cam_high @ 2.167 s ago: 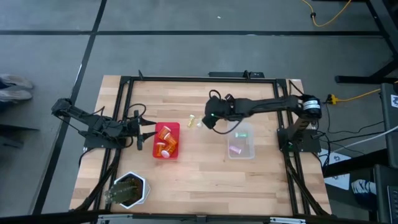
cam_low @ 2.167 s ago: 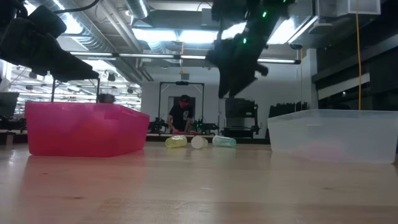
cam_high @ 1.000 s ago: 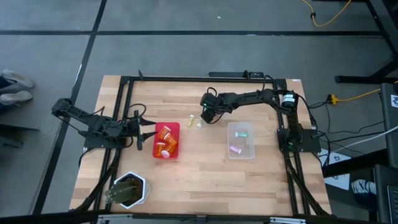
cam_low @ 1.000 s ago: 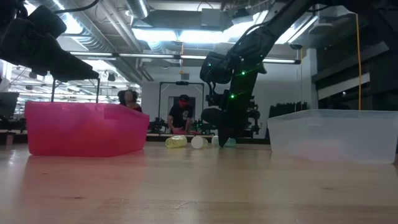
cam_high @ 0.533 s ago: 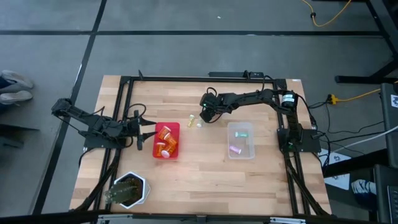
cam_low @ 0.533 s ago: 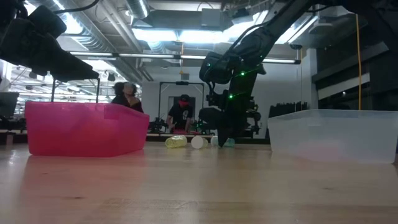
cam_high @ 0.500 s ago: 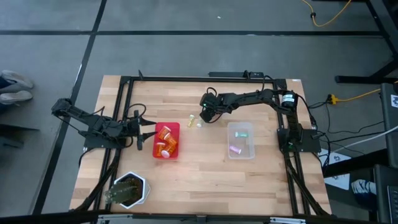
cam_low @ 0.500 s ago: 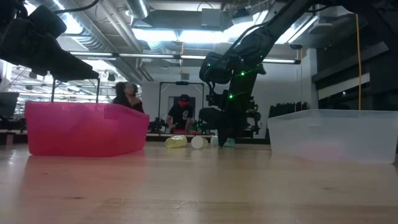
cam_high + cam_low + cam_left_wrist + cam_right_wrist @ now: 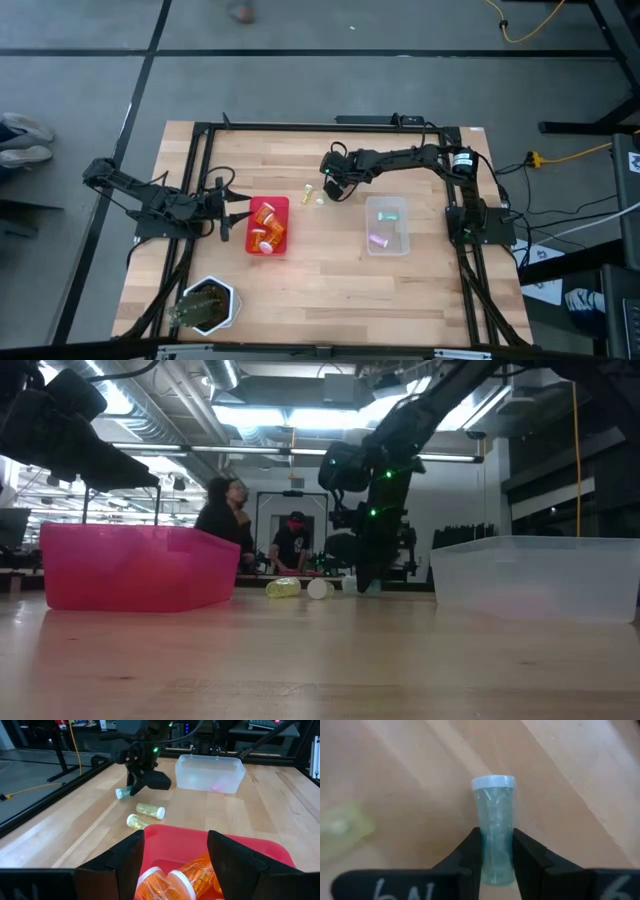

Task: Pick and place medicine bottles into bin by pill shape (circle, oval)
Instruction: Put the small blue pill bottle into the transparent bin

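Observation:
A teal medicine bottle [image 9: 493, 805] with a pale cap lies on its side on the wood, and my right gripper [image 9: 496, 834] is shut on it; the high view places that gripper [image 9: 333, 190] behind the two bins. Two yellow-green bottles [image 9: 150, 810] [image 9: 137, 821] lie on the table just to its left. The pink bin [image 9: 267, 225] holds several orange bottles [image 9: 197, 870]. The clear bin [image 9: 388, 225] holds a green bottle and a pink one. My left gripper [image 9: 232, 208] hovers open at the pink bin's left wall. My right gripper pinches the teal bottle's body [image 9: 495, 822] between its two fingers [image 9: 472, 850], on the half away from the cap. The fingers come from above, pointing down, and lie across the bottle. The capped end [image 9: 493, 781] sticks out free, and the bottle appears to lie on the table.
A white hexagonal pot [image 9: 208, 305] with dark contents stands at the table's near left corner. A black frame [image 9: 200, 135] runs around the table. Bare wood lies between and in front of the two bins. A person [image 9: 228, 510] stands in the room behind.
My right gripper has come down to the teal bottle and closed on it. The bottles and bins stand as before. In the room behind the table a person has walked toward the right.

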Robot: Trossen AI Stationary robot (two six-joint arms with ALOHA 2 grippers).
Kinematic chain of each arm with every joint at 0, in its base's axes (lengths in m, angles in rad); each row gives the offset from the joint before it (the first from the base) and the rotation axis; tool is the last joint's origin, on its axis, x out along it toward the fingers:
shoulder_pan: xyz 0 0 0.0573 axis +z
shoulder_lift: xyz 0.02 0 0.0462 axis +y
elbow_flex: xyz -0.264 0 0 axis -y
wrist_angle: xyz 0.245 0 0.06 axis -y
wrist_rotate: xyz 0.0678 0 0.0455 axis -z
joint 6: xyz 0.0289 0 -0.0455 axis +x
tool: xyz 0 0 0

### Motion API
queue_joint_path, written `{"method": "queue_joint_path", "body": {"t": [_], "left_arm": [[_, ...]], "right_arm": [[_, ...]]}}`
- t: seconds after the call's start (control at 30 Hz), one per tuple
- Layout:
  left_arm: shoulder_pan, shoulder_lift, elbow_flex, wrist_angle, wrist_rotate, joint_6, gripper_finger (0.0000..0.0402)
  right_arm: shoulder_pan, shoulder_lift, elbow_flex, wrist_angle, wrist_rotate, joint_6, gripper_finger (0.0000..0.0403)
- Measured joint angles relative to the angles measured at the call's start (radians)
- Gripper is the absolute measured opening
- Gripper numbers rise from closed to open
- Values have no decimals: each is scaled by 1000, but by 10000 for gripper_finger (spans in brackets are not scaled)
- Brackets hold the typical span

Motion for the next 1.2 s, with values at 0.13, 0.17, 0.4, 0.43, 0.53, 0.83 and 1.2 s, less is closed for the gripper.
{"method": "queue_joint_path", "body": {"t": [0.13,0.17,0.4,0.43,0.53,0.83,1.2], "left_arm": [[0,0,0,0,0,0,212],[0,0,0,0,0,0,212],[0,0,0,0,0,0,212],[0,0,0,0,0,0,212],[0,0,0,0,0,0,212],[0,0,0,0,0,0,212],[0,0,0,0,0,0,212]], "right_arm": [[49,0,93,-183,82,-19,83],[65,0,124,-240,103,-21,83],[226,-1,361,-673,205,67,82],[254,-2,385,-727,207,88,82],[342,-2,435,-874,211,146,82],[534,-16,360,-1020,257,276,89],[656,-18,152,-1022,229,607,91]]}}
